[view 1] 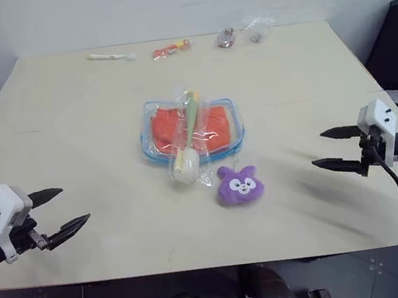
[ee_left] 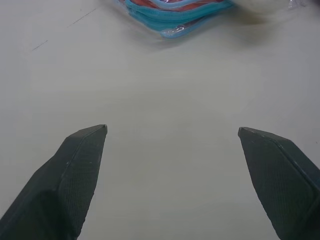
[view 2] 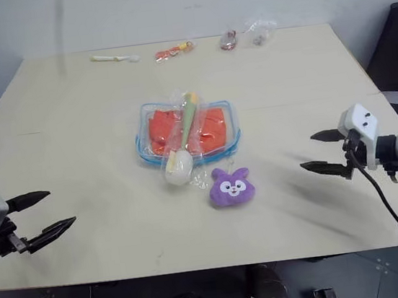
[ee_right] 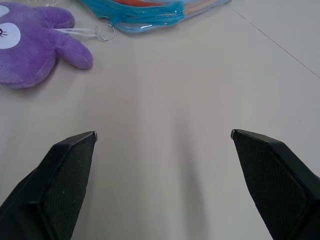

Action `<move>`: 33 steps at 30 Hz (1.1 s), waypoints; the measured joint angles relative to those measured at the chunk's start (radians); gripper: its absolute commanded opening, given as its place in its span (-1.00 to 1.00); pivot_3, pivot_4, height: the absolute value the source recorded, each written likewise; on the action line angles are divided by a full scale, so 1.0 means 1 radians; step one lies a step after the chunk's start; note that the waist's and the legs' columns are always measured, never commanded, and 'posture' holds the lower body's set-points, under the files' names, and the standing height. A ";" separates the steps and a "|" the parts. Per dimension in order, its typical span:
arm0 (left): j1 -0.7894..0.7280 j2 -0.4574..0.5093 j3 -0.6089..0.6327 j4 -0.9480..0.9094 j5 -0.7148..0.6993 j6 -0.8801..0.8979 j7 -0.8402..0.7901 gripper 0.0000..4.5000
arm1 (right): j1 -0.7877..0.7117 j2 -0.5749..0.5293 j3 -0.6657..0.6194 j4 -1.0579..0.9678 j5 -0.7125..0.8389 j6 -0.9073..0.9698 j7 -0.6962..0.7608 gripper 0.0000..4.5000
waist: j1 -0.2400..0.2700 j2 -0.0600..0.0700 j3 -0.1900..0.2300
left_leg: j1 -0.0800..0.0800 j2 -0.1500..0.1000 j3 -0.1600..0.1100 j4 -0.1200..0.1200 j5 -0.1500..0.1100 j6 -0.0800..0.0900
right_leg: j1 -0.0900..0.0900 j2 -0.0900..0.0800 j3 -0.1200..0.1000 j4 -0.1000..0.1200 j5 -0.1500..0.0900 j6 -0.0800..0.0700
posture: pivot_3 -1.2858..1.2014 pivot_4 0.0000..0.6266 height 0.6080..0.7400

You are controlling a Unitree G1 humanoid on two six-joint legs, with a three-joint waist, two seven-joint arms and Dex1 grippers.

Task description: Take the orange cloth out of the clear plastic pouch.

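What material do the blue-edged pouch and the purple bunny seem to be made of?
The pouch looks like clear, glossy soft plastic: the orange cloth shows through it, and it glints. The purple bunny looks like plush fabric, matte and fuzzy at its edges.

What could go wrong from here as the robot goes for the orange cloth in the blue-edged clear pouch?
1. A narrow clear bag with a green and white item lies across the blue-edged clear plastic pouch; reaching in may drag it along.
2. The purple plush bunny sits just beside the pouch, so the open right gripper could knock it.
3. The bright orange cloth is inside; pulling with the open left gripper alone might lift the whole pouch.
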 measured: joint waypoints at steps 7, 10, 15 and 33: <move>0.004 -0.003 -0.025 -0.001 0.008 0.003 0.011 0.99 | 0.015 0.000 -0.003 -0.009 0.001 0.005 -0.006 0.99 | 0.002 0.000 0.000 | 0.000 0.000 0.000 0.000 0.000 0.000 | 0.000 0.000 0.000 0.000 0.000 0.000 | 0.03 -0.52 1.00; 0.004 -0.003 -0.026 -0.002 0.007 0.011 0.019 0.99 | 0.016 0.000 -0.004 -0.009 0.001 0.006 -0.011 0.99 | 0.000 0.000 0.000 | 0.000 0.000 0.000 0.000 0.000 0.000 | 0.000 0.000 0.000 0.000 0.000 0.000 | 0.03 -0.52 1.00; -0.003 -0.003 -0.033 -0.001 0.002 0.049 0.027 0.99 | 0.017 0.016 -0.004 -0.016 0.007 0.014 -0.032 0.99 | 0.000 0.000 0.000 | 0.000 0.000 0.000 0.000 0.000 0.000 | 0.000 0.000 0.000 0.000 0.000 0.000 | 0.03 -0.52 1.00; -0.053 -0.039 -0.073 -0.015 -0.013 0.119 0.098 0.99 | 0.089 0.056 -0.018 -0.131 0.054 0.087 -0.090 0.99 | 0.001 0.000 0.000 | 0.000 0.000 0.001 0.001 0.000 0.000 | 0.000 0.000 0.001 0.001 0.000 0.000 | 0.03 -0.52 1.00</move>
